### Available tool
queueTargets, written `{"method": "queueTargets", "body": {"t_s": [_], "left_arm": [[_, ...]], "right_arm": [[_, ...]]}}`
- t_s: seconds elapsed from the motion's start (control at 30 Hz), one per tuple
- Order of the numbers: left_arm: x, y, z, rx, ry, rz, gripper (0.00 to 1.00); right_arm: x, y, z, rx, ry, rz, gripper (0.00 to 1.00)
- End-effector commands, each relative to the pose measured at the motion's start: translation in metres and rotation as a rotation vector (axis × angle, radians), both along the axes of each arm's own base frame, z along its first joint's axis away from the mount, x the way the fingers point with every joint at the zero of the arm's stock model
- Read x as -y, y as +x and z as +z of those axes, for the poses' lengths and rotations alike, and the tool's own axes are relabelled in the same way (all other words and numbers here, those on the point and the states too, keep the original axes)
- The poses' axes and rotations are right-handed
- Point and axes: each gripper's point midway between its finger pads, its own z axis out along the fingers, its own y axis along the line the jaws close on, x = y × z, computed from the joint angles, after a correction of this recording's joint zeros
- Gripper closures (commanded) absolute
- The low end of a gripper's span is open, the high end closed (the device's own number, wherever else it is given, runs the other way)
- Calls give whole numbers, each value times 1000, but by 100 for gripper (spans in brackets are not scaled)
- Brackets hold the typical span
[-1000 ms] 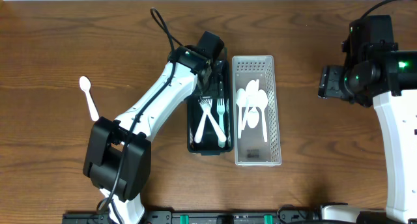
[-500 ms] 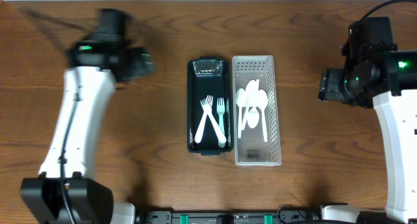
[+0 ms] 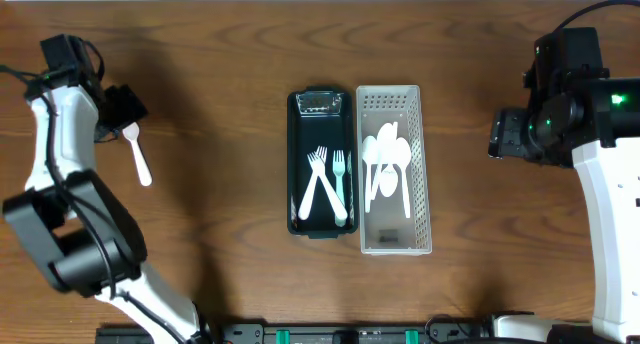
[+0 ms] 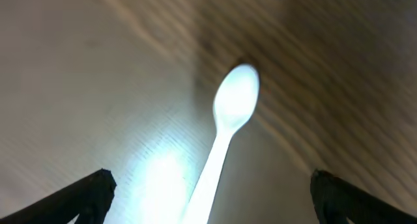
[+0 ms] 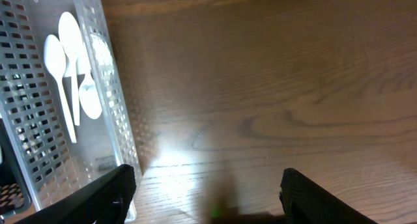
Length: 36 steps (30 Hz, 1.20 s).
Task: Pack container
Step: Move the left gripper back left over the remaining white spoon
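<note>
A lone white spoon [image 3: 138, 156] lies on the wooden table at the far left. My left gripper [image 3: 130, 119] hovers just above its bowl end, open and holding nothing. In the left wrist view the spoon [image 4: 229, 116] runs between the two widely spread fingertips [image 4: 88, 193]. A black tray [image 3: 296, 164] in the middle holds white forks [image 3: 326, 186]. Beside it on the right, a white perforated basket [image 3: 426, 184] holds several white spoons [image 3: 388, 159]. My right gripper [image 3: 498, 130] hangs open and empty to the right of the basket [image 5: 29, 120].
Bare wood surrounds both containers. The right arm's body [image 3: 600, 184] stands along the table's right edge. The left arm's base and links [image 3: 80, 244] occupy the lower left.
My left arm swung from over the black tray to the far left, ending above the loose spoon with its jaws spread a little wider. The right arm stayed still.
</note>
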Motion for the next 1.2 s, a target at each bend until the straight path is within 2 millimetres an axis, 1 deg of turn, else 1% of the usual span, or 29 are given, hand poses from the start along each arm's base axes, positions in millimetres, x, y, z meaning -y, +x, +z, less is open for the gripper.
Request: {"method": "queueTargets", "body": {"t_s": [0.0,0.13,0.27,0.37,0.47,0.7,1.03,1.07,1.13,1.17], "left_arm": [[2,8,-17,-17,-11,-61,2],[2,8,-35,-49,-19,-78,2],[3,5,-53,-96,-28,-119,2],[4,2,-67,-127,-43,-118,2],[10,1,-78,-136,-81,-125,2],[14,0,-91,-151,-107,-129,2],[14,-1,-92,-159,-111,-128,1],[14,-2,-92,-161,-111,-128,4],[14,-2,-92,-163,-112,-128,18],[15,-2,-92,-163,-112,-128,21]], "right_arm": [[2,-2,-1,-9,3,-19,25],[2,-3,-2,-12,4,-21,25],[2,-3,-2,-12,4,-21,25],[2,-3,-2,-12,4,-21,25],[2,-3,-2,-13,4,-22,25],[2,-4,-2,-15,5,-28,24],[3,-4,-2,-14,1,-30,24],[3,-4,-2,-15,1,-31,24],[3,-4,-2,-15,1,-30,24],[3,-4,-2,-15,1,-30,24]]}}
